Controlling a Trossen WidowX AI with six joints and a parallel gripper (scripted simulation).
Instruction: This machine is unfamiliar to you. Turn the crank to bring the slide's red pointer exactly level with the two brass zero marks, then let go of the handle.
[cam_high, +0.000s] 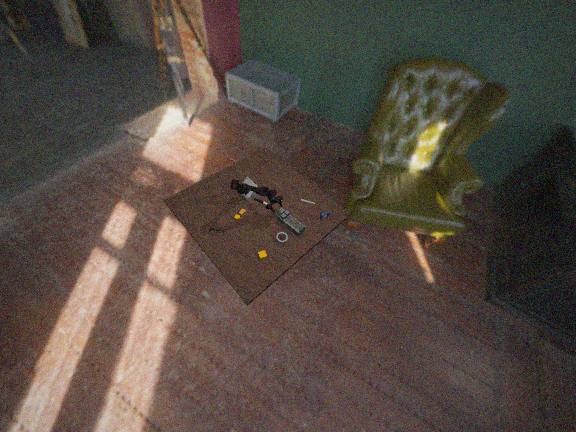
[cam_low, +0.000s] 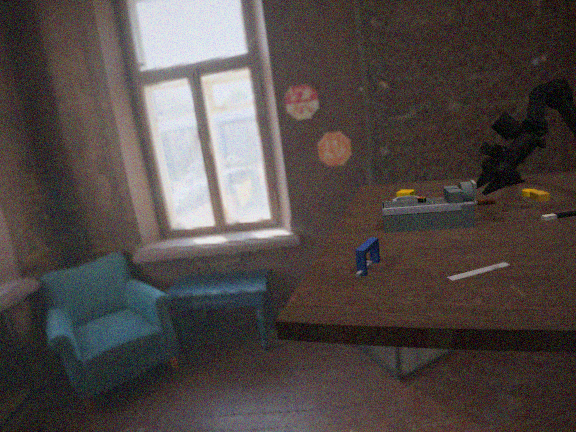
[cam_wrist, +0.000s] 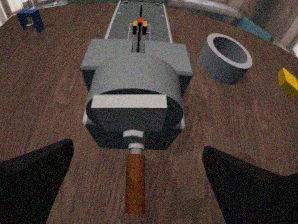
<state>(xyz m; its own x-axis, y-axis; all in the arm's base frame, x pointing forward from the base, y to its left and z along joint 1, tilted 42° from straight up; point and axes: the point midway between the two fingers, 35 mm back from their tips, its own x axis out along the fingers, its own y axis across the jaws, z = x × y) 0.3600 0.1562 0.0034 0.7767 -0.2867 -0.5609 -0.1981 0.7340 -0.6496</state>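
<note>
The grey slide machine (cam_high: 296, 224) (cam_low: 429, 220) (cam_wrist: 117, 30) stands on the table with its round crank housing toward my arm. The crank's brown handle (cam_wrist: 135, 185) (cam_low: 486, 202) points out from the housing toward me. My gripper (cam_wrist: 139, 151) (cam_low: 484, 190) is open and empty, one finger on each side of the handle in the wrist view, not touching it. The red pointer (cam_wrist: 140, 20) sits in the slot between the two brass marks, the left mark (cam_wrist: 134, 24) and the right mark (cam_wrist: 145, 24). It looks slightly beyond them, toward the far end; the exact offset is too small to tell.
A grey ring (cam_wrist: 225, 60) (cam_high: 282, 237) stands right of the machine in the wrist view, with a yellow block (cam_wrist: 288, 82) (cam_high: 262, 254) beyond it. A blue arch (cam_wrist: 31, 19) (cam_low: 364, 255) is at the far left. A white strip (cam_low: 478, 271) and other yellow pieces (cam_low: 535, 194) lie on the table.
</note>
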